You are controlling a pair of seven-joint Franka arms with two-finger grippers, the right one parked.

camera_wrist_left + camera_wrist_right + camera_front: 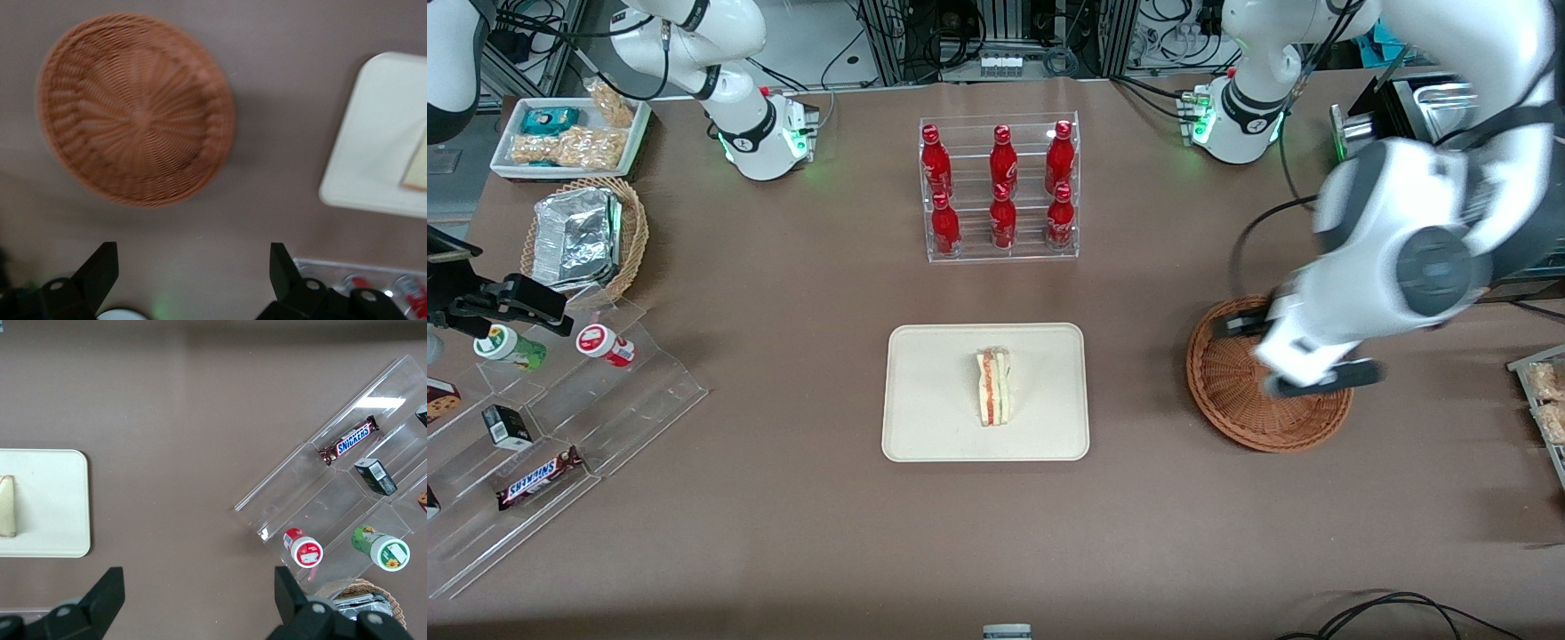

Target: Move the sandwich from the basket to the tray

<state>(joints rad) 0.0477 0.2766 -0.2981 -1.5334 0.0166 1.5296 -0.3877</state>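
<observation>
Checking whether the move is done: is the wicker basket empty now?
Empty: the basket shows bare weave. The sandwich lies on the tray. The open gripper hangs above the basket.

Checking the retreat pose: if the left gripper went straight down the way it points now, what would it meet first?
Probably the basket: the gripper, open and empty, hangs above it. Its wrist view suggests the rim or nearby table instead; depth is unclear.

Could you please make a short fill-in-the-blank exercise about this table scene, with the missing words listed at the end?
1. The sandwich lies on the ____.
2. The basket holds ____.
3. The gripper hangs above the table near the basket with its fingers ____.
4. The clear rack, farther from the front camera than the tray, holds ____ red bottles.

Missing words: tray; nothing; open; six
</observation>
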